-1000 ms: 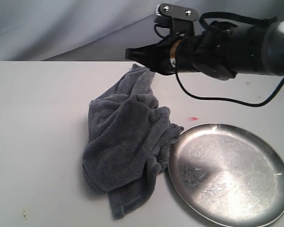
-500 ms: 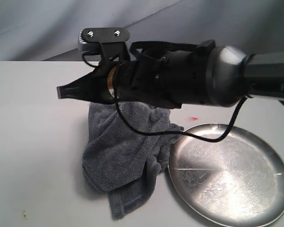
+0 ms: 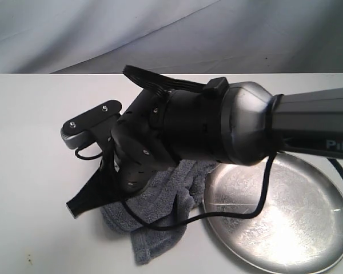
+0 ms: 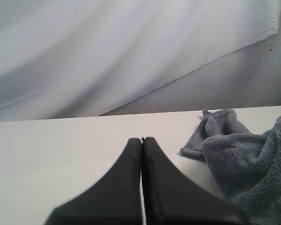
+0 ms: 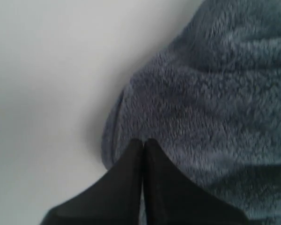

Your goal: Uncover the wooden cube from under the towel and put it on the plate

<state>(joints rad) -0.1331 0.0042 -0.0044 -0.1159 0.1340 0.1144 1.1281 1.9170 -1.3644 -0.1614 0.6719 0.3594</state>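
The wooden cube could not be seen in any view, so its position could not be told. The towel (image 3: 166,197) lay bunched in folds on the worktop (image 3: 34,171), with its right edge touching the rim of the plate (image 3: 297,228). The plate sat flat on the worktop with nothing on its visible surface, though the arm hid its upper part. The right arm reached across from the right side of the exterior view, passing over the towel and covering most of it. The right gripper (image 3: 74,210) pointed down and to the left at the towel's left edge. In the right wrist view, the right gripper (image 5: 142,143) had its jaws pressed together with nothing seen between them, and its tips sat at the border of the towel (image 5: 210,93); contact could not be confirmed. The left gripper (image 4: 141,139) also had its jaws together, empty, over bare worktop, with the towel (image 4: 253,159) off to one side.
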